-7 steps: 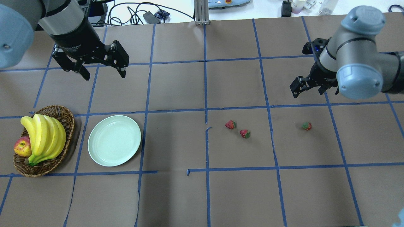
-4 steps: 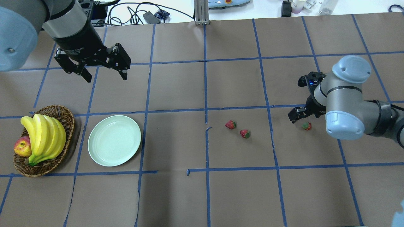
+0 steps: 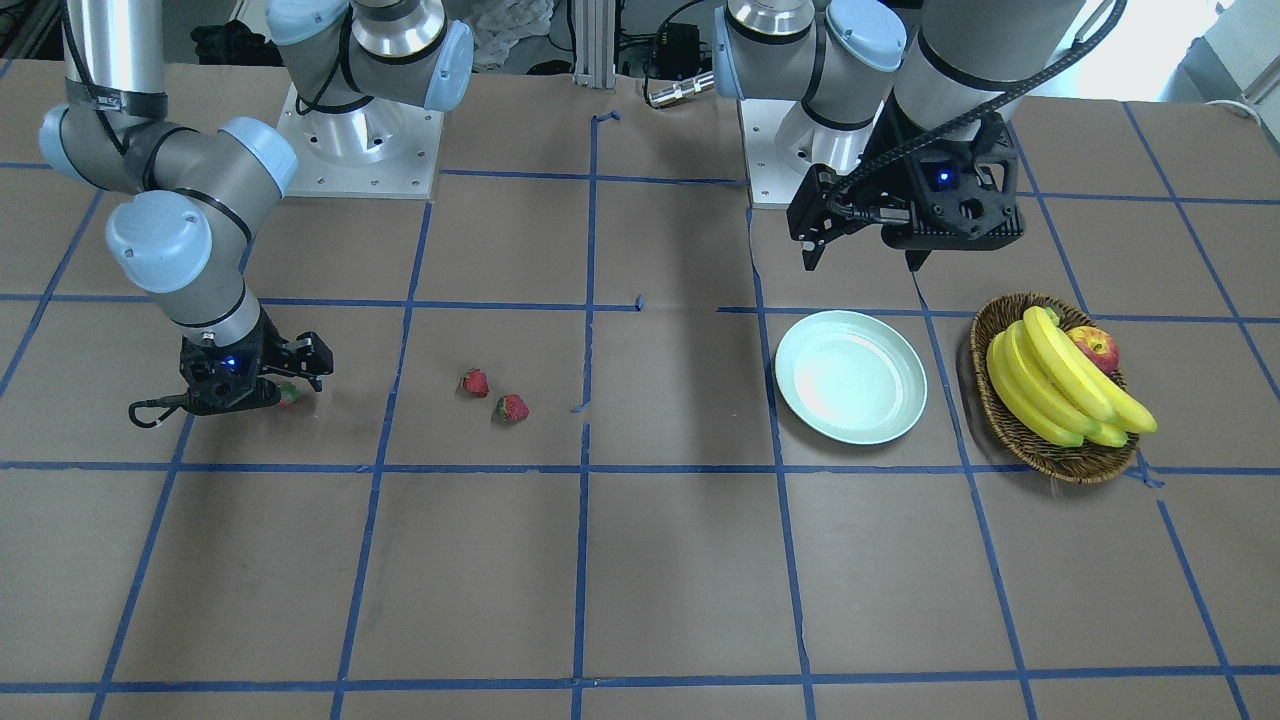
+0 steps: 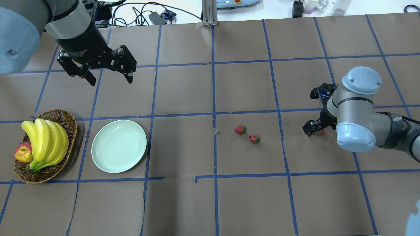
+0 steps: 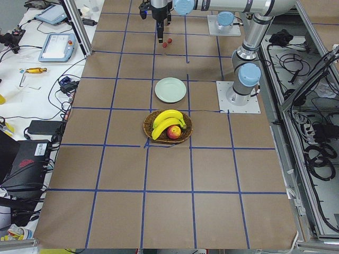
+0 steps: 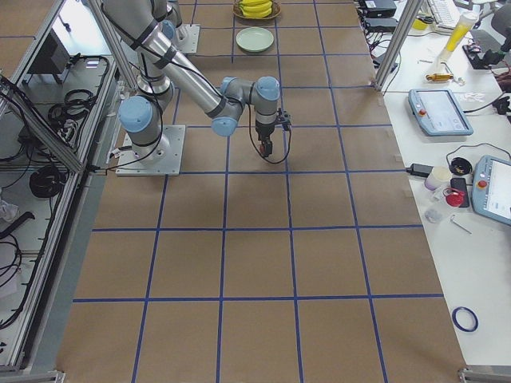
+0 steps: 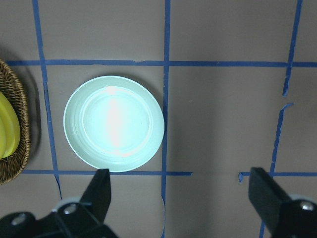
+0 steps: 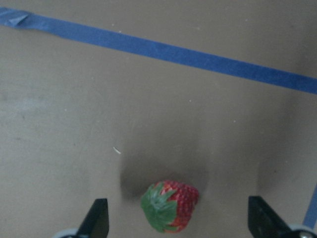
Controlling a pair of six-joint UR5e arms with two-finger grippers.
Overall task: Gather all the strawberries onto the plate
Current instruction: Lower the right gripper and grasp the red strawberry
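Two strawberries (image 4: 240, 129) (image 4: 254, 139) lie close together right of the table's middle. A third strawberry (image 8: 170, 206) lies further right, on the table between the fingers of my right gripper (image 4: 315, 129). That gripper is open and low over the berry, its fingers apart from it on either side. The pale green plate (image 4: 118, 146) sits at the left with nothing on it. My left gripper (image 4: 106, 77) hangs open and holds nothing, high above the table beyond the plate (image 7: 114, 123).
A brown wicker basket (image 4: 70, 119) with bananas (image 4: 46, 141) and an apple (image 4: 23, 152) stands just left of the plate. Blue tape lines grid the brown table. Cables and small devices lie past the far edge.
My right arm has swung in and come down until its open gripper straddles the rightmost strawberry. The left gripper has barely shifted.
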